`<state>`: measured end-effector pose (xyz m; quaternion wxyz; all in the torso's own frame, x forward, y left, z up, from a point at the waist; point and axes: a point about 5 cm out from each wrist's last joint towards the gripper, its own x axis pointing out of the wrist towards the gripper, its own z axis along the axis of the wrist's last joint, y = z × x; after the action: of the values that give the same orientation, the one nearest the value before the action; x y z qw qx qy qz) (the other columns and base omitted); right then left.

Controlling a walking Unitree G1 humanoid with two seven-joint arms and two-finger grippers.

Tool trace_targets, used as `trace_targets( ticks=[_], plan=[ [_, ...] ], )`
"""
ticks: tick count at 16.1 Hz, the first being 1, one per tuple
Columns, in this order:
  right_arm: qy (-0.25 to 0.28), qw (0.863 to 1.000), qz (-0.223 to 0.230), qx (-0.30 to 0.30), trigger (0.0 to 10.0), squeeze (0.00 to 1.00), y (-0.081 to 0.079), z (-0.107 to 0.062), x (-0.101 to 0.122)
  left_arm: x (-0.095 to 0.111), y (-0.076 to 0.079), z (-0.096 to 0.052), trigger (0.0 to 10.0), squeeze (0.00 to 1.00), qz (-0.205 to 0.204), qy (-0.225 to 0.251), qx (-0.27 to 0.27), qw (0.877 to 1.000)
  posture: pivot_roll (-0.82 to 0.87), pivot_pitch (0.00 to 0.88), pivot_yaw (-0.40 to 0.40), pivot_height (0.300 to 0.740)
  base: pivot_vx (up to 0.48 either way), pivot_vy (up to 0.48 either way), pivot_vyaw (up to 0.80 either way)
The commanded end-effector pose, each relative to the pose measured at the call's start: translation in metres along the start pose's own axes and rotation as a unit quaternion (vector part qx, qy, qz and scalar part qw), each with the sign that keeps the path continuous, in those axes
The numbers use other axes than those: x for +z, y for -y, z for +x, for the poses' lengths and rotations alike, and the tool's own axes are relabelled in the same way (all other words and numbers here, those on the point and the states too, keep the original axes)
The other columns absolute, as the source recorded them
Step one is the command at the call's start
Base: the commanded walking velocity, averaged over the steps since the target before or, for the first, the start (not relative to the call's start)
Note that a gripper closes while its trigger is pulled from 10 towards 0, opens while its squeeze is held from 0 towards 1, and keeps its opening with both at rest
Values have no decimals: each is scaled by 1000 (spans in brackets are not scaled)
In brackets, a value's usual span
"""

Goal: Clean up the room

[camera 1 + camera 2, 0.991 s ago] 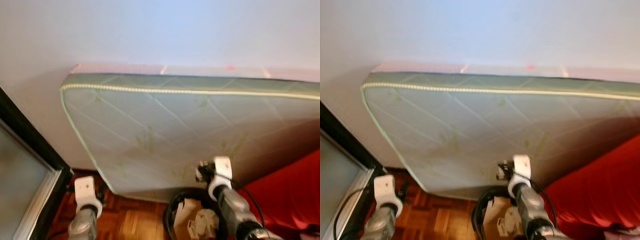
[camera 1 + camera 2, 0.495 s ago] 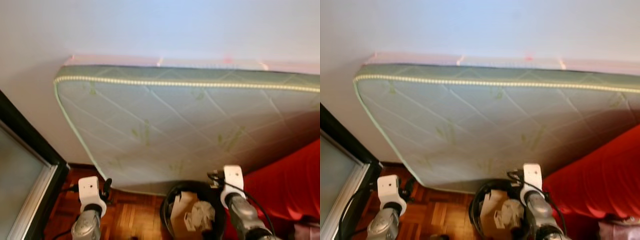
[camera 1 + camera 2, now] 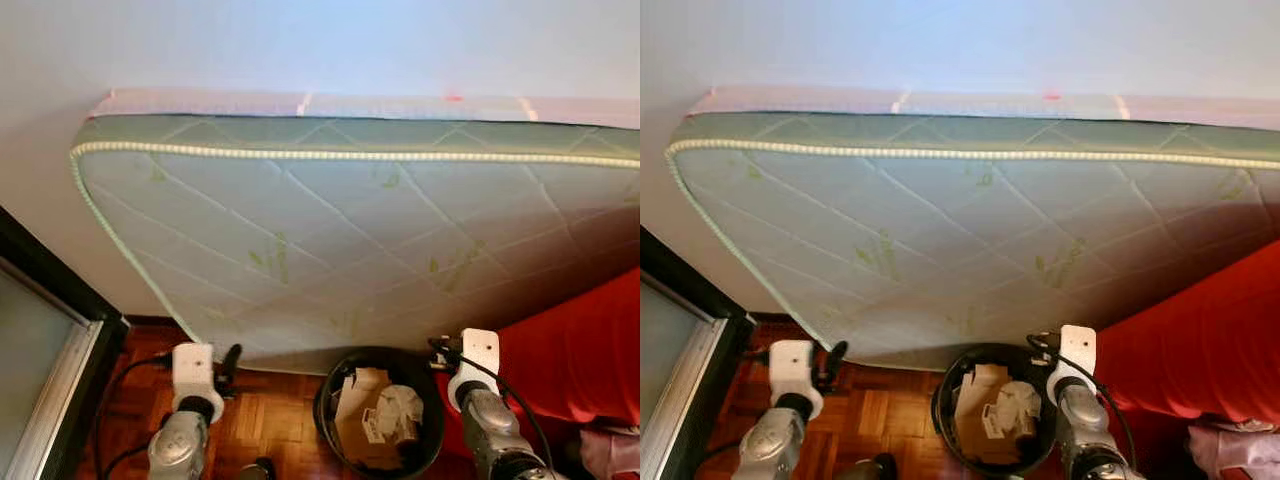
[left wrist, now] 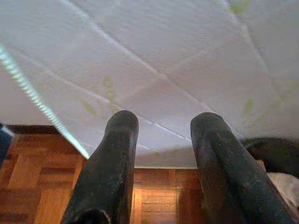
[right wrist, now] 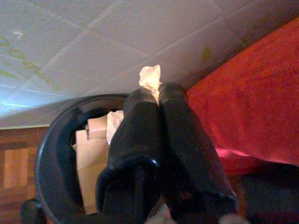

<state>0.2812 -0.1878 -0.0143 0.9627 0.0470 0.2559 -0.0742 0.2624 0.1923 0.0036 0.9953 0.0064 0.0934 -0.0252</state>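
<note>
right hand (image 5: 156, 95) pinches a crumpled tissue (image 5: 150, 77) above the black bin's (image 3: 335, 372) right rim; left hand (image 4: 163, 135) spread, facing the mattress (image 3: 330, 220).

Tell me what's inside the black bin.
The bin holds a brown cardboard box and crumpled white paper. Anything beneath them is covered.

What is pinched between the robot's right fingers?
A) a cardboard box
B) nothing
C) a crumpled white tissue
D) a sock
C: the right gripper is shut on a tissue whose crumpled end sticks out past the fingertips, near the bin.
</note>
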Motion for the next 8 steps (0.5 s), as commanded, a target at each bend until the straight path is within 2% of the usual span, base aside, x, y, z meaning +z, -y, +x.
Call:
trace_targets(
  ticks=[1, 2, 7, 8],
  plan=[
    [-5, 1000, 11, -1, 10000, 0, 0, -2, -5, -6, -2, -5, 10000, 0, 7, -12, -2, 1000, 178, 248, -26, 740, 0, 0, 0],
    [-3, 1000, -7, 0, 10000, 0, -1, -2, -4, -4, 0, -4, 10000, 0, 7, -9, -5, 1000, 173, 251, -25, 740, 0, 0, 0],
    [-7, 1000, -2, -6, 10000, 0, 3, -2, -7, -2, 1, -3, 10000, 0, 6, -5, -9, 1000, 170, 249, -27, 740, 0, 0, 0],
    [-10, 1000, 0, -4, 10000, 337, 3, -3, -8, -2, 2, -2, 10000, 0, 6, -6, -9, 1000, 168, 248, -26, 740, 0, 0, 0]
  ],
)
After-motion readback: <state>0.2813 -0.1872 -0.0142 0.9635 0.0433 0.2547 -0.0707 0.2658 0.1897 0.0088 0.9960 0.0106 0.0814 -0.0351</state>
